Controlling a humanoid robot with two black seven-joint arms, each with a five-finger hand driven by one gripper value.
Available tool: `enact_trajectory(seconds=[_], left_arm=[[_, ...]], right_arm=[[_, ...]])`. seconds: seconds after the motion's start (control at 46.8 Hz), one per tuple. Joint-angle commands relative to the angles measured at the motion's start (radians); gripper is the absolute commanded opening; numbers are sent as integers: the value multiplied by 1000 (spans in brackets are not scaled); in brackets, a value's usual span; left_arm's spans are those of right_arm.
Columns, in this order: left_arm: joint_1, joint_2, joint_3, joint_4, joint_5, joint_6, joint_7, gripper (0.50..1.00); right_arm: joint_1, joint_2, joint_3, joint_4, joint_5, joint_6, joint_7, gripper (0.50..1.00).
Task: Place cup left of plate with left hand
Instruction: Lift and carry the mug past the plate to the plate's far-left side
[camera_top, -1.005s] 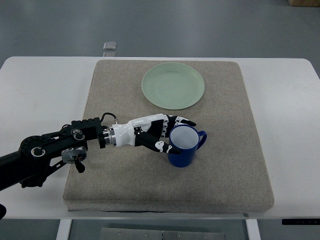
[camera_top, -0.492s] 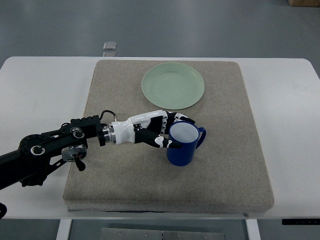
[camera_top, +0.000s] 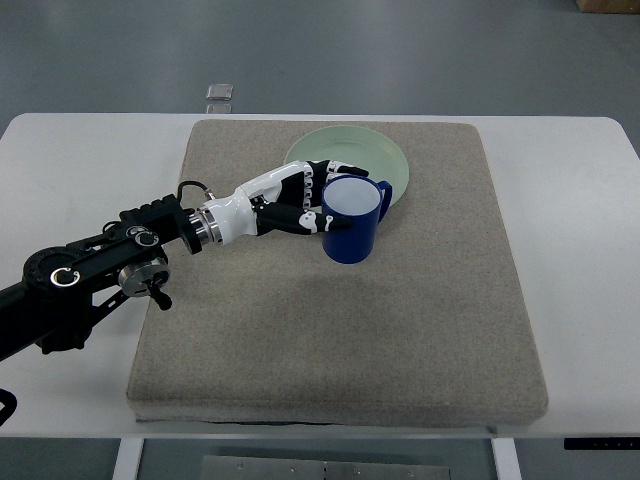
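The cup (camera_top: 351, 223) is deep blue on its outer wall and handle, with a pale, near-white inside. The plate (camera_top: 392, 166) is a soft, plain pale green. The left hand (camera_top: 300, 200) is white with black joints and black finger segments dotted with small white marks; its wrist is silver metal, and the arm behind it is black with grey round fittings. The mat (camera_top: 330, 320) is a flecked grey-beige, coarse and unpatterned. The desk (camera_top: 90, 170) is plain white. The floor (camera_top: 320, 50) beyond the far edge is dull blue-grey.
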Motion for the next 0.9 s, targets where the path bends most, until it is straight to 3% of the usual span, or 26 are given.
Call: enact_trajectory(seconds=[0.0, 0.427, 0.684, 0.876], left_arm=[[-3, 2, -15, 10, 0, 45, 0, 630], [1, 39, -128, 117, -2, 214, -4, 630], [1, 42, -155, 186, -3, 225, -7, 641], [7, 45, -155, 215, -5, 216, -59, 651]], right_arm=[[0, 0, 0, 0, 0, 1, 0, 934], [0, 0, 0, 0, 0, 1, 0, 934], [0, 0, 0, 0, 0, -1, 0, 934], [0, 0, 0, 0, 0, 1, 0, 934]])
